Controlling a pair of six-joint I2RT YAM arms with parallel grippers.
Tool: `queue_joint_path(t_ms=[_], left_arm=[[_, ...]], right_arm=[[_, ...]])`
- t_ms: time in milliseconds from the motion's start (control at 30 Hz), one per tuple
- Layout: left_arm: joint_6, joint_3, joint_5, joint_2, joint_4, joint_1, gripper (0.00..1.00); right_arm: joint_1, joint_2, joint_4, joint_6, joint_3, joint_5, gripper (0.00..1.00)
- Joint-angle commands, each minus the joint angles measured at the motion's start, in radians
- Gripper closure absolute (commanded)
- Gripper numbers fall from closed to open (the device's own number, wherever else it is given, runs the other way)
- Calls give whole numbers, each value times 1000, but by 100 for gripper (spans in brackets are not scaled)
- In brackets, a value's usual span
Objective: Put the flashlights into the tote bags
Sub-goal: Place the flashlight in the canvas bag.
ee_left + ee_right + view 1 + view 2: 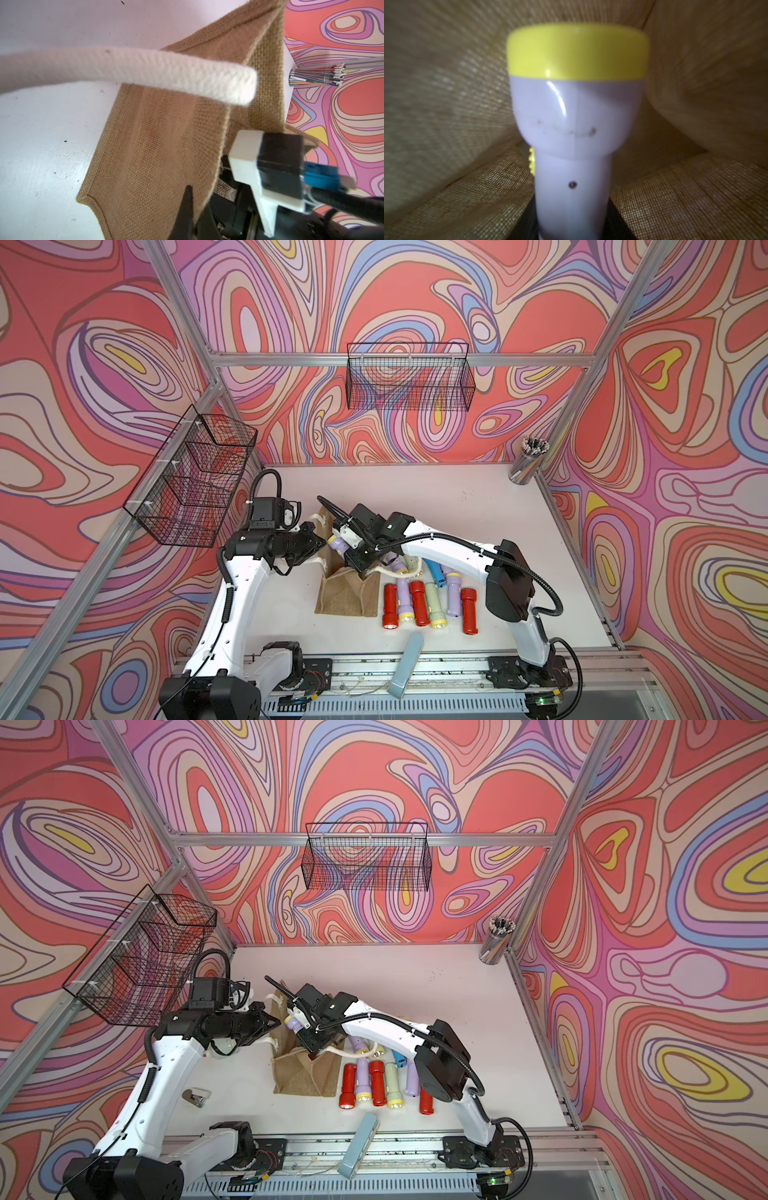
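Though blurry, lilac flashlight [575, 124] apparently inside tote bag [446, 87]

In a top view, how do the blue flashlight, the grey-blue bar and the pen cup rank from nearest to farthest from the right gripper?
From the right gripper, holding a lilac flashlight in the bag:
1. Blue flashlight, beside the bag.
2. Grey-blue bar, at the table's front edge.
3. Pen cup, in the far corner.
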Motion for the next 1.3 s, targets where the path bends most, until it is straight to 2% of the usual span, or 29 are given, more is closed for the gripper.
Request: queue_joint_path(t_ms=[0, 633, 867, 1000, 1133, 1267], left_arm=[[6, 2, 14, -3, 6, 4, 96], [3, -26, -2, -28, 4, 12, 97], [6, -32, 4, -20, 9, 12, 97], [8, -33, 2, -20, 8, 12, 97], [13, -34, -1, -21, 4, 12, 97], [22, -35, -6, -22, -4, 12, 97]], right_arm=[[2, 47, -98, 15, 12, -28, 99], [-5, 260, -132, 59, 117, -99, 98], [-5, 296, -155, 58, 123, -105, 92], [-6, 304, -162, 56, 134, -111, 80], [-6, 301, -161, 51, 143, -140, 75], [-6, 283, -154, 39, 148, -177, 64]])
